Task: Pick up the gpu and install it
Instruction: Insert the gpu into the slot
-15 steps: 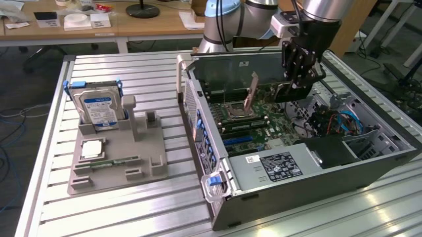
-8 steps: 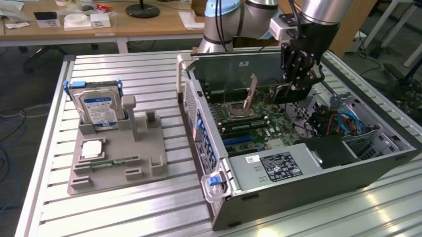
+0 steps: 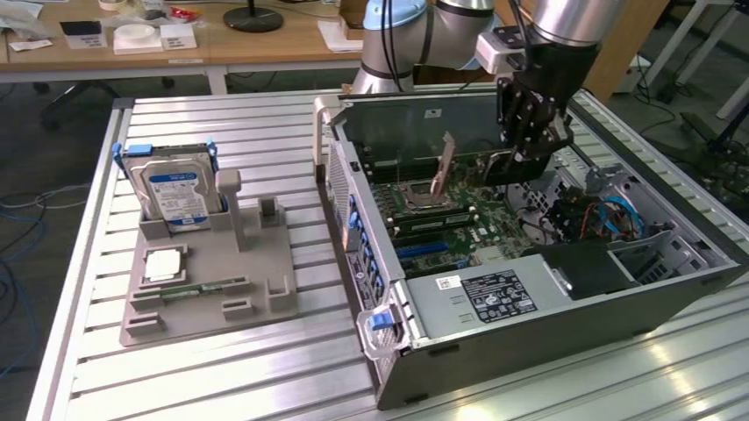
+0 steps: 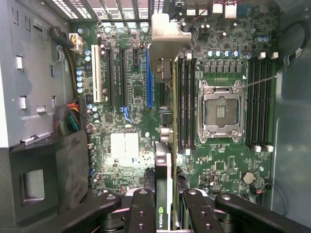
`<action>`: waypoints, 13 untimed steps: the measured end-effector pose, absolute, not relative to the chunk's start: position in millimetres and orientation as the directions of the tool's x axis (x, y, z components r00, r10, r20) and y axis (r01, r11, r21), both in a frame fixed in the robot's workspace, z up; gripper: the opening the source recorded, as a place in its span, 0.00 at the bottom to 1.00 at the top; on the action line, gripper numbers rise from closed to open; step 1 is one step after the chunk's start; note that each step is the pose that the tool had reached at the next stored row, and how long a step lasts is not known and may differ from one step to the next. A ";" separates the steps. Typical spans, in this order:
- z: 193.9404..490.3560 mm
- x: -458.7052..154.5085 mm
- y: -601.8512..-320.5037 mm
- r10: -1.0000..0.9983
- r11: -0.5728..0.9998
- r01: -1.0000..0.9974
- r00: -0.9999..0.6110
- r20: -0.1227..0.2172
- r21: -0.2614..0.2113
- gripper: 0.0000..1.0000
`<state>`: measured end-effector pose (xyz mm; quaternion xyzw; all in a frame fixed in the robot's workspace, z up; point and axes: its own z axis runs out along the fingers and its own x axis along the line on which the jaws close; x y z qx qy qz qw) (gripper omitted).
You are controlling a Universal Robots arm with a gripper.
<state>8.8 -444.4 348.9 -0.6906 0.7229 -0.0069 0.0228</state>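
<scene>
The gripper (image 3: 529, 156) (image 4: 167, 206) is lowered into the open computer case (image 3: 562, 324). Its fingers (image 4: 142, 211) are clamped at a narrow spacing on both faces of the gpu (image 3: 497, 167) (image 4: 163, 187). The gpu stands on edge between the fingers, with its green-logo end at the gripper, and runs away from it to the silver bracket (image 4: 167, 34) at the far end. The card lies just beside the CPU socket (image 3: 422, 191) (image 4: 219, 112), over the black memory slots (image 4: 186, 107), between that socket and the blue expansion slot (image 4: 148, 77). The card appears raised above the motherboard (image 4: 124, 145) and is not seated in the blue expansion slot.
</scene>
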 end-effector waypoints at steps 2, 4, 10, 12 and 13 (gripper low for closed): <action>348.3 8.1 -444.4 -0.999 0.046 -0.998 -0.045 -0.023 -0.041 0.26; 348.2 7.8 -444.4 -0.999 0.046 -0.998 -0.045 -0.023 -0.041 0.26; 347.3 2.8 -445.8 -0.999 0.045 -0.998 -0.044 -0.023 -0.041 0.26; 347.3 1.5 -446.4 -0.999 0.045 -0.998 -0.044 -0.023 -0.042 0.26; 347.4 0.8 -446.8 -0.999 0.045 -0.998 -0.044 -0.023 -0.042 0.26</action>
